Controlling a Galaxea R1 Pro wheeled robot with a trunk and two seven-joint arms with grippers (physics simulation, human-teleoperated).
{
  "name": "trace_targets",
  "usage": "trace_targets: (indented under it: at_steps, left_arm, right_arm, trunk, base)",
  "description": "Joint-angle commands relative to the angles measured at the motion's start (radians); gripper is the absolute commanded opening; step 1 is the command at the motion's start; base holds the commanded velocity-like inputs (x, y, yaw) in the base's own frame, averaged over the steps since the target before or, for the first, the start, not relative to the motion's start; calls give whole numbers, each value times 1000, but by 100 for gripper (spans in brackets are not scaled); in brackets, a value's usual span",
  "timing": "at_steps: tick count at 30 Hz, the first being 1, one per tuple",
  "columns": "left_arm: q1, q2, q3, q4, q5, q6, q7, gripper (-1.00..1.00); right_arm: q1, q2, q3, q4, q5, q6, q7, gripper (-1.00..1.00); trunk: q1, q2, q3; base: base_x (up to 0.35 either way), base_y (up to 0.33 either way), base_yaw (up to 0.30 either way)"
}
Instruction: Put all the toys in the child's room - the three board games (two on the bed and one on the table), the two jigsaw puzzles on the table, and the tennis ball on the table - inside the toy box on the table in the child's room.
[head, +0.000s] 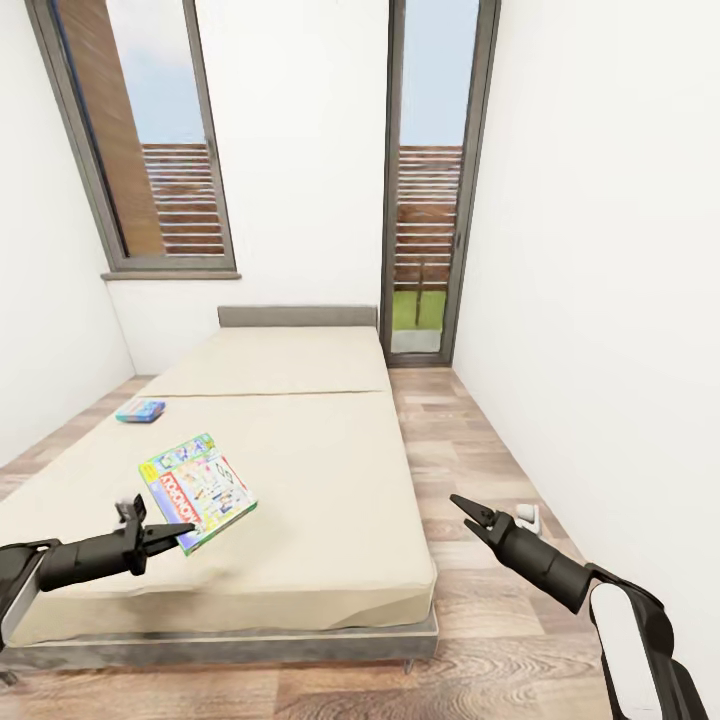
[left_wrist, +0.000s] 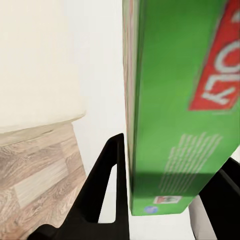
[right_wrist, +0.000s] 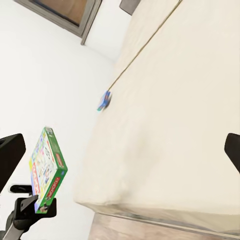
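Left tool lifts the green-edged, pastel-covered board game box above the wide beige-covered bed.

The black fingers are clamped on the box's lower edge, holding it tilted and clear of the mattress, its green side with red lettering facing the wrist camera. A small blue-cyan flat game box lies farther up the bed near its left edge. The right tool hangs over the wood-plank floor beside the bed, fingers parted and holding nothing.
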Motion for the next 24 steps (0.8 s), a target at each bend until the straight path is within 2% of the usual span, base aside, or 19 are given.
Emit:
trace_targets:
  at_steps: [1,9,24]
  left_arm:
    - [0,2,-1,0,-1,10,-4,-100]
    - [0,11,-3,1,0,12,-4,-100]
    - [0,10,-4,2,-2,11,-4,-100]
  right_arm:
    - [-1,1,-3,-3,6,9,6,100]
    - [-1,3,1,-35,6,15,-1,100]
    - [-1,5,7,-36,7,6,-4,100]
  trunk:
    - [-4,7,2]
    - [-35,63,27]
    - [-92,168,74]
  base:
    - [0,0,0]
    - [0,0,0]
    - [0,0,3]
